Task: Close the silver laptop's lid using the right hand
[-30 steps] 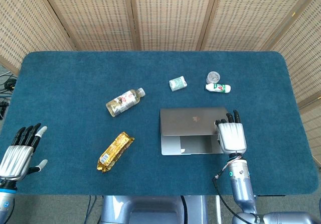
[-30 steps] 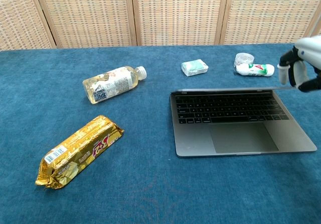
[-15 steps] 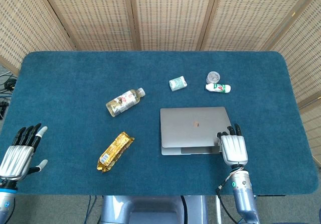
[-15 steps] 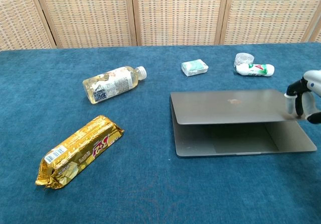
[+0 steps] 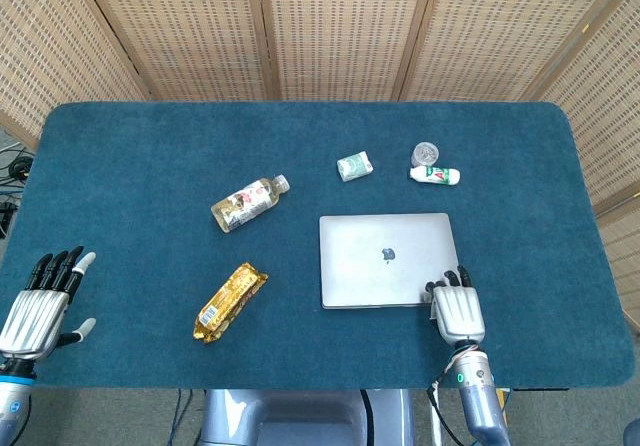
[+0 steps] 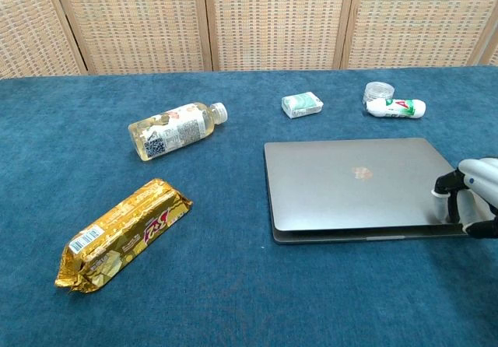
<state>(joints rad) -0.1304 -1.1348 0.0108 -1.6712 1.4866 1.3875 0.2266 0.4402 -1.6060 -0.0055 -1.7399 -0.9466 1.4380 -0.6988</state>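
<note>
Laptop (image 5: 386, 259) at bench (image 5: 150, 146) centre-right, lid nearly flat, thin gap at near edge. Right robot hand (image 5: 458, 312) fingertips (image 6: 443, 194) pressing lid's near-right corner, holding nothing. Left robot hand (image 5: 38, 305) near-left, fingers spread, empty.

in front of me is a big table (image 5: 150, 146) with a soft blue cover, and behind it stand tan woven screens (image 5: 340, 26) with wooden frames.
</note>
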